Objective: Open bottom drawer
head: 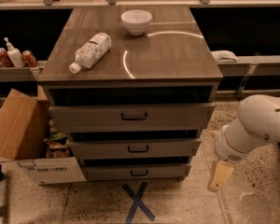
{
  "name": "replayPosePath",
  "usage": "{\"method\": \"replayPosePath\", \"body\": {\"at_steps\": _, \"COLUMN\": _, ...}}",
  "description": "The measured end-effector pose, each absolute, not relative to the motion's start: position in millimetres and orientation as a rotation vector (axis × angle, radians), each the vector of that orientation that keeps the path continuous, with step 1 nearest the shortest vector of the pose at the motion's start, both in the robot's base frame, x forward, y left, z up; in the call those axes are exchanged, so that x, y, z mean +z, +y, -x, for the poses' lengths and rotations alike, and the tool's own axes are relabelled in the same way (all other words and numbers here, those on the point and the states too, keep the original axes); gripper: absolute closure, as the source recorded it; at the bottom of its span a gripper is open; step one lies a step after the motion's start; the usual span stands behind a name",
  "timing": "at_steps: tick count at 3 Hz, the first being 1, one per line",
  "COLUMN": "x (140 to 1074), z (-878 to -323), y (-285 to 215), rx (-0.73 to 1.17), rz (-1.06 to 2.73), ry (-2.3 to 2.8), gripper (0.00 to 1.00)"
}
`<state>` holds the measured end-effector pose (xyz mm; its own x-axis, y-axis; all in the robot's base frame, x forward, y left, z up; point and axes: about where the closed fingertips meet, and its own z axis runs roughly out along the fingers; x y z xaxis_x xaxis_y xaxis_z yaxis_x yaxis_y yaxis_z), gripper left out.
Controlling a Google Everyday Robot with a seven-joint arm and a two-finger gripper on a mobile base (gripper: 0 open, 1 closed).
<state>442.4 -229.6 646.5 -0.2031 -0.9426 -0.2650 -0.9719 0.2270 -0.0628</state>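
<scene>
The cabinet has three grey-brown drawer fronts, each with a small dark bar handle. The bottom drawer (138,172) is the slimmest front, just above the floor, and sits nearly flush under the middle drawer (138,149). The top drawer (134,116) is the tallest front. My gripper (220,175) hangs from the white arm (259,125) to the right of the cabinet. It is at the height of the bottom drawer, clear of its right end and not touching it.
A lying water bottle (90,50) and a white bowl (136,21) sit on the cabinet top. An open cardboard box (25,143) stands against the cabinet's left side. A blue X (138,202) is taped on the floor in front. Cans and a bottle (14,57) stand on the left shelf.
</scene>
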Motion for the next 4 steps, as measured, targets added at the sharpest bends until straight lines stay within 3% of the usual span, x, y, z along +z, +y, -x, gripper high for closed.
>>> {"method": "replayPosePath", "body": {"at_steps": 2, "x": 528, "z": -452, "y": -263, "rx": 0.344, "rz": 1.924, "ry": 2.138, "gripper": 0.0}}
{"method": "replayPosePath", "body": {"at_steps": 4, "x": 506, "z": -449, "y": -260, "rx": 0.394, "rz": 1.954, "ry": 2.108, "gripper": 0.0}}
